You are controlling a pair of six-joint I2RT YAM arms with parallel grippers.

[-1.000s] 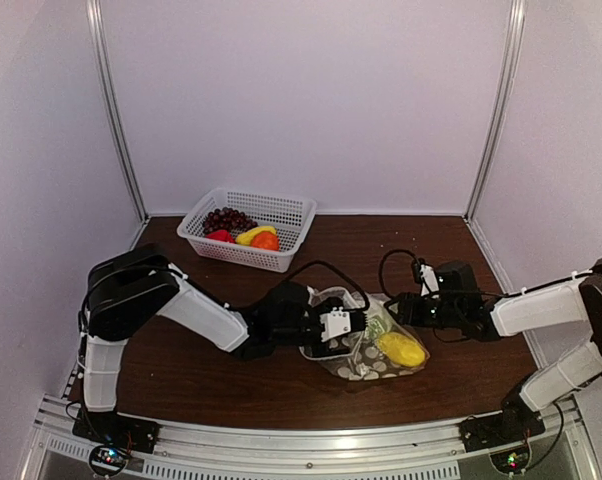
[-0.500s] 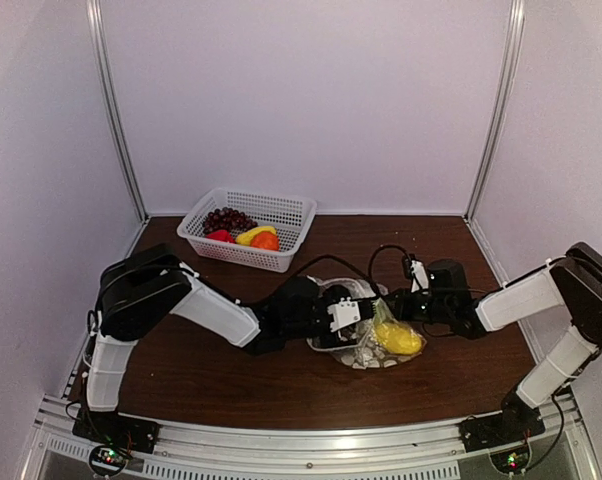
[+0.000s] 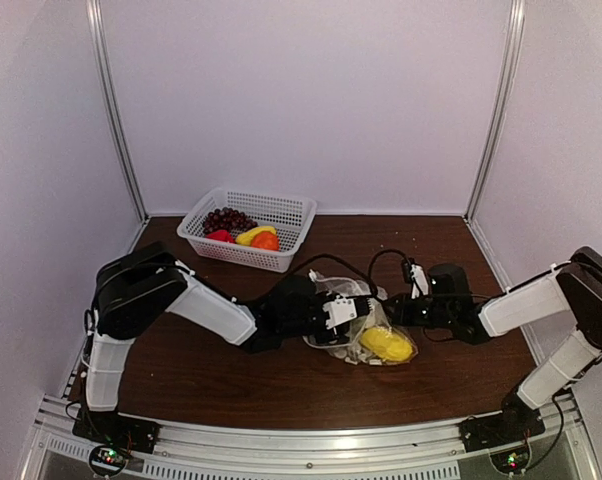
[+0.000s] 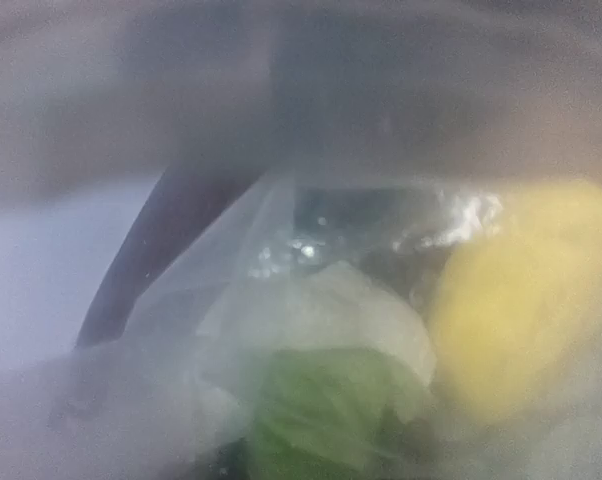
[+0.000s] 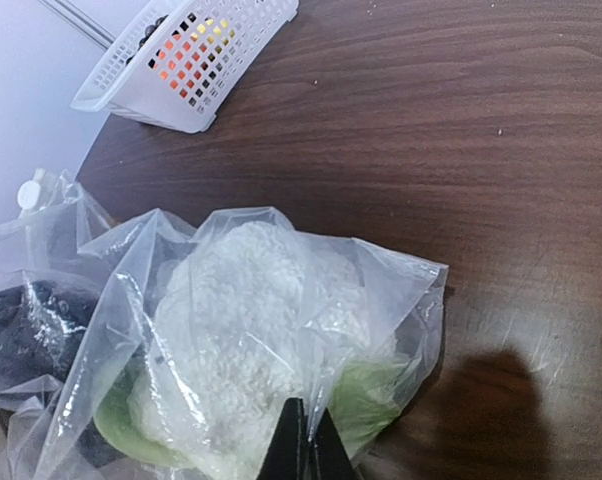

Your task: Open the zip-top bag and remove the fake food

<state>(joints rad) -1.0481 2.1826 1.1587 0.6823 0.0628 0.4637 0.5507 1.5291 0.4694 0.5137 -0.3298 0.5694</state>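
The zip-top bag [image 3: 366, 305] lies crumpled mid-table between both arms. Through its plastic a yellow piece of fake food [image 3: 386, 344] shows. My left gripper [image 3: 353, 318] reaches into the bag from the left, its fingers hidden by the plastic. The left wrist view is blurred from inside the bag [image 4: 211, 270]: a white lumpy piece with green leaves [image 4: 326, 320] sits close ahead, the yellow piece [image 4: 526, 300] to its right. My right gripper [image 5: 306, 440] is shut on a fold of the bag [image 5: 381, 290], just in front of the white lumpy piece [image 5: 246, 330]. In the top view it [image 3: 389, 311] meets the bag's right side.
A white lattice basket [image 3: 247, 228] stands at the back left, holding dark grapes [image 3: 226, 218], a red piece, a yellow piece and an orange piece [image 3: 265, 240]. The basket [image 5: 186, 55] also shows far off in the right wrist view. Cables loop over the bag.
My right gripper has moved left and shut on the bag's edge. The left gripper has pushed deeper into the bag. The bag has bunched up and the yellow piece has slid left.
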